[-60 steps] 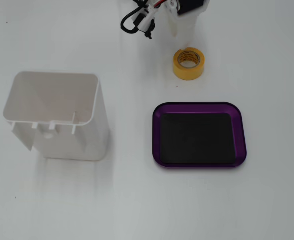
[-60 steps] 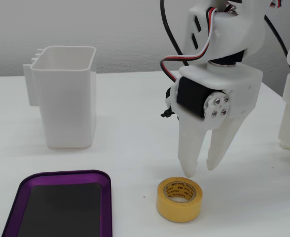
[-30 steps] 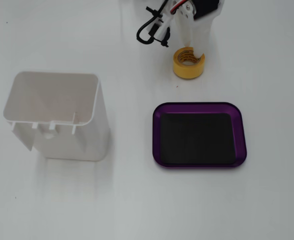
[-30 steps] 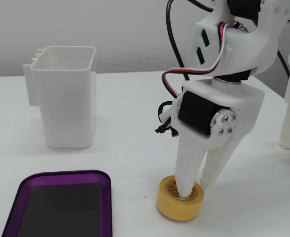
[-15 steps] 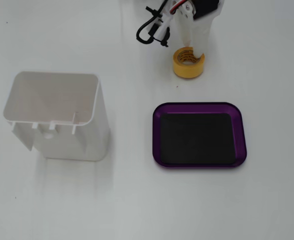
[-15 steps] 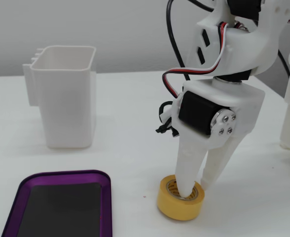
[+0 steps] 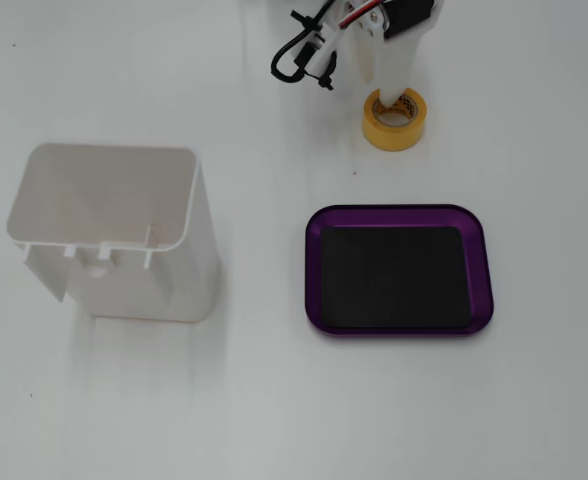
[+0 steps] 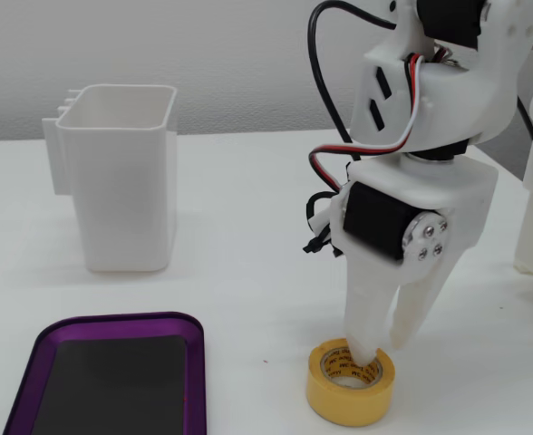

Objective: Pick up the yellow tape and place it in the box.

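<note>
White plastic arm [image 8: 439, 100] throughout, with blocky printed shells and rounded edges. Black servo motor [image 8: 380, 222] set into the wrist housing, beside a silver round horn [image 8: 427, 240] fastened by four small screws. Black cable looping over the top, joined by a red, white and black wire bundle [image 8: 362, 149] curving down the side. Two slotted openings in the upper shell. Gripper [image 8: 389, 349] with two tapering white fingers [image 8: 366, 317], smooth and unmarked.
</note>
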You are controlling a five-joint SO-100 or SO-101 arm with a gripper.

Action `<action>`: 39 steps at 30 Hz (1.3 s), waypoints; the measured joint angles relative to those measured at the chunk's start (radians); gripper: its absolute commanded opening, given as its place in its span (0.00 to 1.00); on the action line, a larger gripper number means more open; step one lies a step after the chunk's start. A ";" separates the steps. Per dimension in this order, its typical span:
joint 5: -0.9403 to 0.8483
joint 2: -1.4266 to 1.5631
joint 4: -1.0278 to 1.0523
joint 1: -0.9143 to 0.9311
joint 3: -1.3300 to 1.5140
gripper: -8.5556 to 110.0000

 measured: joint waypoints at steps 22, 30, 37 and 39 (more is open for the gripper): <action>-0.005 -0.075 -0.150 0.003 0.049 0.07; -0.005 -0.130 -0.146 0.003 0.018 0.07; 0.054 0.034 -0.153 0.037 -0.049 0.07; 0.084 0.091 -0.183 0.064 -0.074 0.07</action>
